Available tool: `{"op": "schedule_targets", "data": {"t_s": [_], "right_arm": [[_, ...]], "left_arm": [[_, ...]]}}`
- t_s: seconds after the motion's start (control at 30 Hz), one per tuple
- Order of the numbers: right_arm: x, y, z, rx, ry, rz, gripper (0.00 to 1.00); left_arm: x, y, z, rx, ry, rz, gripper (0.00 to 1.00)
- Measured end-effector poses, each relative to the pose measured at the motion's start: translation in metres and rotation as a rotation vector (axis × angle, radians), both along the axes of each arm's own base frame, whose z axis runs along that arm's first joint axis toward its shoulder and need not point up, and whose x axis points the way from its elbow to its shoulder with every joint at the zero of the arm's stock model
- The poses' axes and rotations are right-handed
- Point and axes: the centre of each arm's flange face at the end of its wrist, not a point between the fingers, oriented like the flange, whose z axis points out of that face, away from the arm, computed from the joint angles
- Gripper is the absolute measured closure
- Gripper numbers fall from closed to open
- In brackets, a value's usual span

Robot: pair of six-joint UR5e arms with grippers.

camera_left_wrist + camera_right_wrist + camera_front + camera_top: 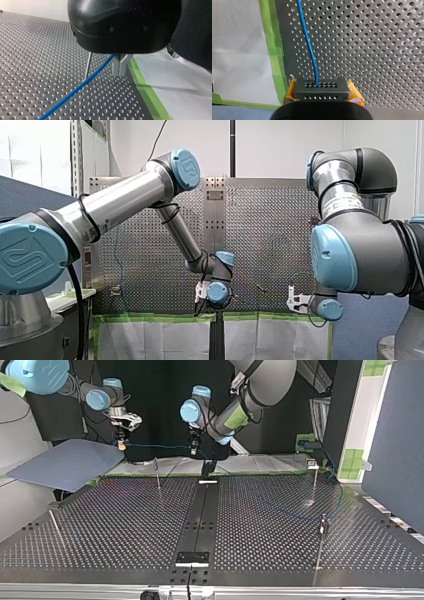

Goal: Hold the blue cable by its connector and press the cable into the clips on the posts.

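The blue cable point(308, 40) leaves a black connector point(321, 93) that my right gripper point(321, 86) holds, its yellow pads point(355, 96) shut on the connector's sides. In the top view the cable point(157, 446) runs taut from my right gripper point(121, 443) at the left to my left gripper point(193, 449) near the middle, above the table's far edge. My left gripper point(120, 72) has its metal fingers shut on the blue cable point(75, 90), and a thin post point(87, 65) stands just behind it. The rest of the cable point(280, 510) trails over the table towards a clipped post point(314, 477).
Further thin posts stand on the perforated table point(125, 530): one point(157, 474) near the far edge below the taut cable, one point(323, 532) at the top view's right, one point(56, 527) at its left. Green tape point(143, 85) and white sheeting border the far edge.
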Motion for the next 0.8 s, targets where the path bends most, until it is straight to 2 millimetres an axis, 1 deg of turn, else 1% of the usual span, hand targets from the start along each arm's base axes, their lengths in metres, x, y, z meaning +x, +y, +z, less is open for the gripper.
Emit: {"op": "schedule_targets", "data": {"t_s": [0.23,0.37,0.57,0.8], "right_arm": [[-0.006,-0.01,0.002,0.013,-0.016,0.045,1.0],[-0.008,-0.016,0.005,0.016,-0.023,0.073,1.0],[-0.018,-0.022,0.009,0.011,-0.033,0.101,1.0],[-0.045,-0.028,0.013,0.02,-0.034,0.108,1.0]], "left_arm": [[0.016,-0.017,0.012,-0.037,-0.027,-0.018,1.0],[0.02,-0.02,0.016,-0.045,-0.036,-0.021,1.0],[0.019,-0.022,0.017,-0.045,-0.036,-0.028,1.0],[0.008,-0.032,0.015,-0.044,-0.029,-0.067,1.0]]}}
